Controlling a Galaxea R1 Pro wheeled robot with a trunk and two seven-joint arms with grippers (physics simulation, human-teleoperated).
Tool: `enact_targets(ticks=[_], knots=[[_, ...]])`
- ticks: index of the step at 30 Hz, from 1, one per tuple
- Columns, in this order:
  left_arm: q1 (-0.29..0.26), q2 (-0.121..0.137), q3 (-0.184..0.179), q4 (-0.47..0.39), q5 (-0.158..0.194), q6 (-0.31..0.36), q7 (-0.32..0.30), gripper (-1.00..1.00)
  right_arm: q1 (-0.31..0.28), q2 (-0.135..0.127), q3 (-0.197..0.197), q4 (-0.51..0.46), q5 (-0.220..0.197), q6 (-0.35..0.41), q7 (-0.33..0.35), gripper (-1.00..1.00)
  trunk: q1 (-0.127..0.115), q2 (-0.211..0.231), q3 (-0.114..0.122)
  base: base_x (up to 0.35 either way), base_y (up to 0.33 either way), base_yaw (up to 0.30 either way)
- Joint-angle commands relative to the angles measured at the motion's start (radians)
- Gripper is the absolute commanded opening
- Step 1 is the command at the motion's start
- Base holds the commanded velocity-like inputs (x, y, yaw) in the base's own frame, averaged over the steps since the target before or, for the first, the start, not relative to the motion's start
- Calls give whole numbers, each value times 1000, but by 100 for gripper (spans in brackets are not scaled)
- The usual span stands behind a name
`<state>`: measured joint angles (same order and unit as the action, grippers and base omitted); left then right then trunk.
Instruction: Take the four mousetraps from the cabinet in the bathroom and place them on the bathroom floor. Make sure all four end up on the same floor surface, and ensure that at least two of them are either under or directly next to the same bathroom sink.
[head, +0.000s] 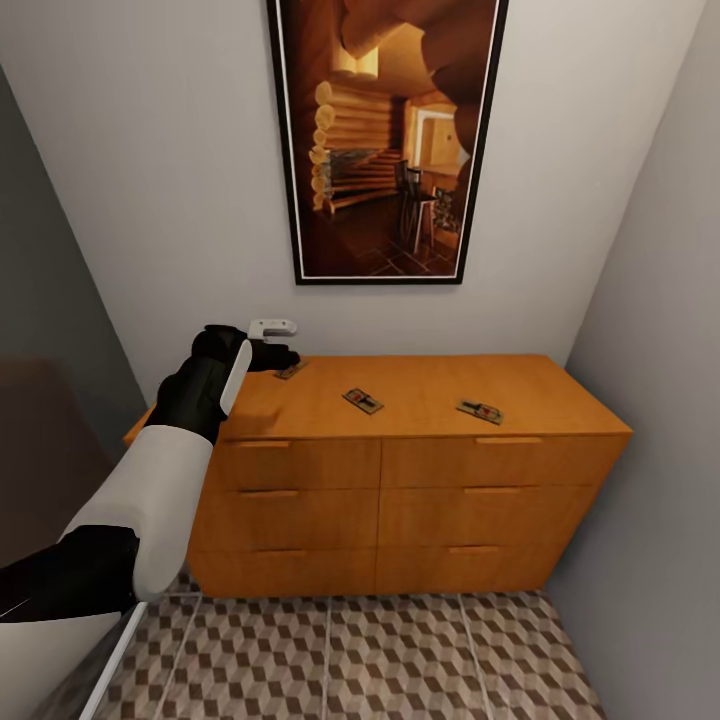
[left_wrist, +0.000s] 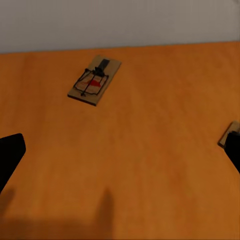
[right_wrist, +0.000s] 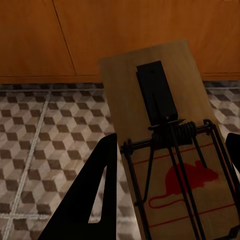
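Observation:
The orange-brown cabinet (head: 420, 385) stands against the wall with three mousetraps on its top: one at the left (head: 291, 369), one in the middle (head: 363, 401), one to the right (head: 480, 411). My left gripper (head: 278, 356) hovers over the top's left end beside the left trap. In the left wrist view it (left_wrist: 120, 160) is open over bare wood, with a mousetrap (left_wrist: 95, 80) ahead and another's corner (left_wrist: 228, 134) by one finger. My right gripper (right_wrist: 172, 142) is shut on a fourth mousetrap (right_wrist: 165, 120), held above the cube-patterned bathroom floor (right_wrist: 40, 140).
A large framed picture (head: 385, 140) hangs above the cabinet. Grey walls close in on both sides, leaving a narrow strip of tiled floor (head: 400, 660) in front of the drawers (head: 300, 470). A small white piece is part of my left gripper.

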<state>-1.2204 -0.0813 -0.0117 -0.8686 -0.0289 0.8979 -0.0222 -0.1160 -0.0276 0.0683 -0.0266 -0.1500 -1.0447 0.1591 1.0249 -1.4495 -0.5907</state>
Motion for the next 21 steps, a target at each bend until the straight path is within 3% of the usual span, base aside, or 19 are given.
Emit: enact_targets(ticks=[1,13,21], knots=[[-1,0,0,-1,-3,4,-2,100,-1,0,7,0,-13,-3,10,-100,0,0,-1,48,0,0],[-1,0,-1,2,-3,4,-2,100,-1,-1,7,1,-13,-3,10,-100,0,0,-1,15,9,0],[-1,0,-1,1,-3,4,-2,100,-1,-1,7,1,-13,-3,10,-100,0,0,-1,88,195,0]])
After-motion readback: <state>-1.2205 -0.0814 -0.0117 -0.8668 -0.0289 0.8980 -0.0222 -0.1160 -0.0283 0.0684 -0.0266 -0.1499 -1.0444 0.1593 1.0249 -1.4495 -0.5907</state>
